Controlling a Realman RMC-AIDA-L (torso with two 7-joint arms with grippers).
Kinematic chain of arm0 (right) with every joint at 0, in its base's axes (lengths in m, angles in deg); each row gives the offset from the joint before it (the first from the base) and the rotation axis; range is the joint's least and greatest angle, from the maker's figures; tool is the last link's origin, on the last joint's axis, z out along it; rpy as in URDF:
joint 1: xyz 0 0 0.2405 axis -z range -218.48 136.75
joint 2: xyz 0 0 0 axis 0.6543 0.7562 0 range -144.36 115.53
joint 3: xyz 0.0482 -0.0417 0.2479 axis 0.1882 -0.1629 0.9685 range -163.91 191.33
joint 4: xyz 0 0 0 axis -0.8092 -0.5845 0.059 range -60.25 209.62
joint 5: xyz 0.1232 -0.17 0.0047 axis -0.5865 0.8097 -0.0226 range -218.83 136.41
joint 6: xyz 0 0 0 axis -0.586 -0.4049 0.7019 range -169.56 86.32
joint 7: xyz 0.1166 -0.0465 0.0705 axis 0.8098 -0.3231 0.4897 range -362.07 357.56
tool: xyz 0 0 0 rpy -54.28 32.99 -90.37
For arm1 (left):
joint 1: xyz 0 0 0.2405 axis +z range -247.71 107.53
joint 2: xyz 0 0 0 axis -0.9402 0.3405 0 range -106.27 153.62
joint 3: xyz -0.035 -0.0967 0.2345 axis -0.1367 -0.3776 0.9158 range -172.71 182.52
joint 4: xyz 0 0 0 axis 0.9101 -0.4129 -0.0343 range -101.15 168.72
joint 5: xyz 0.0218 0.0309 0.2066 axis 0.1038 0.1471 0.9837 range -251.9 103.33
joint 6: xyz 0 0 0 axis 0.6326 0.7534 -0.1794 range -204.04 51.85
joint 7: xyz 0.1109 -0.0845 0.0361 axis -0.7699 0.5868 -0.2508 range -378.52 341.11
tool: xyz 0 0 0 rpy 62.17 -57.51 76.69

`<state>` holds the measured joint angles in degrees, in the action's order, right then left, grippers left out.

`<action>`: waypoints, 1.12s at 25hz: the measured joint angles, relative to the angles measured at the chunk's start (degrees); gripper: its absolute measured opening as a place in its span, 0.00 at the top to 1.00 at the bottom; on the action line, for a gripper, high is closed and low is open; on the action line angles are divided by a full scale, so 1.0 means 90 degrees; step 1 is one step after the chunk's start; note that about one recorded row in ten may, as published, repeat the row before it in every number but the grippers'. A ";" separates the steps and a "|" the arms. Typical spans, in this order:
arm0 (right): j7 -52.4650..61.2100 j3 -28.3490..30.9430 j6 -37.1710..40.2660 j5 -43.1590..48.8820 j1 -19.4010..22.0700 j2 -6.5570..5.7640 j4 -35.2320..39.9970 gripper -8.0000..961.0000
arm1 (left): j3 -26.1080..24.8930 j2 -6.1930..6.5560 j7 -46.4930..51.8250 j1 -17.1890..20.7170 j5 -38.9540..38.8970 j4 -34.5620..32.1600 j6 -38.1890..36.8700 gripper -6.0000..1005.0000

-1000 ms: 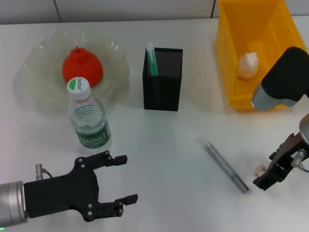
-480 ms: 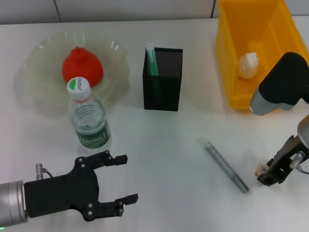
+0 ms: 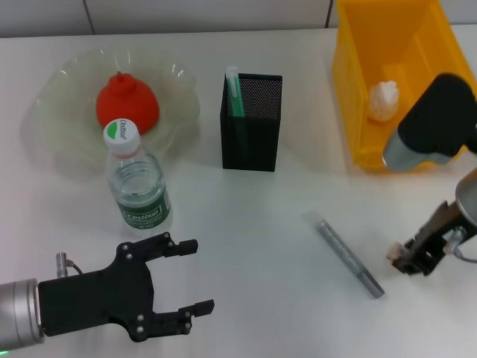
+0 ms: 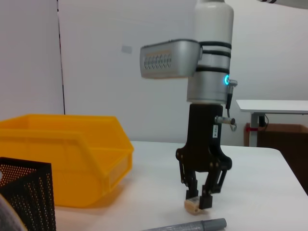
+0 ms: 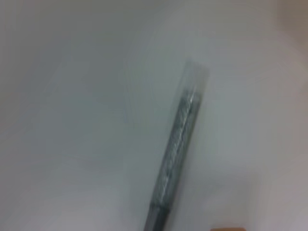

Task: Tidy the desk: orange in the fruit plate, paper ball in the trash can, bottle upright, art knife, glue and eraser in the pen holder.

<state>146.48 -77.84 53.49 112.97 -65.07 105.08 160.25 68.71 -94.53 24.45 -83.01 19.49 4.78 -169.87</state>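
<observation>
While clamped between the fingertips of the right hand (image 3: 408, 261), eraser (image 3: 396, 255) noted at the right side of the tabletop (image 3: 253, 224), at or just above its surface, jaws narrowed onto the block; same grip confirmed from the left wrist view, block (image 4: 193, 205) hanging under the fingertips. Judged small, light and fairly stiff, slightly rubbery, so unlikely to slip; held near one end, with part of the block protruding. Barcode label not legible.

Just beside, glue (image 3: 344, 254) lying flat and diagonal, apart from the eraser. Judged light, rigid and round, so liable to roll; best taken across the middle of the barrel. No readable print on it.

Farther out, pen holder (image 3: 251, 122) standing upright at centre, art knife (image 3: 234, 92) already inside against one wall. Trash can (image 3: 395, 74) at the far right, paper ball (image 3: 384, 100) inside. Fruit plate (image 3: 67, 142) at far left carrying the orange (image 3: 127, 103). Bottle (image 3: 137, 183) upright just in front of the plate; cap and green label both printed with a brand, possibly "Cestbon", not fully clear.

Left hand (image 3: 186, 276) parked low at the near left, fingers spread wide, holding nothing.

Remaining by judgement: eraser and glue into the pen holder.
</observation>
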 joint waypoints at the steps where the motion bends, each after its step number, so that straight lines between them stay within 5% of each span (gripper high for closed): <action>1: 0.0000 0.0035 0.0040 -0.0043 0.0020 0.0005 0.0158 0.72 | 0.0000 -0.0001 0.0000 -0.0003 0.0000 0.0000 0.0000 0.20; 7: 0.0001 0.1114 0.0468 -0.1322 0.0063 0.0008 0.1636 0.71 | 0.0010 -0.0001 0.0000 -0.0025 0.0000 0.0000 -0.0003 0.20; 12: -0.0092 0.1789 -0.0518 -0.2230 0.0054 0.0002 0.2094 0.70 | 0.0012 -0.0004 0.0000 -0.0030 0.0000 0.0000 -0.0002 0.20; 19: -0.0545 0.1811 -0.1871 -0.2660 -0.0794 -0.0012 0.0466 0.69 | -0.0025 -0.0014 -0.0008 -0.0027 0.0090 0.0069 0.0001 0.20; 28: -0.1212 0.1860 -0.2622 -0.2654 -0.1883 -0.0017 -0.1776 0.68 | -0.0035 -0.0010 -0.0042 -0.0033 0.0090 0.0098 0.0010 0.20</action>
<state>135.58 -61.10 29.89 89.08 -82.01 104.93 144.27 68.40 -94.62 24.08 -83.31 20.30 5.66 -169.78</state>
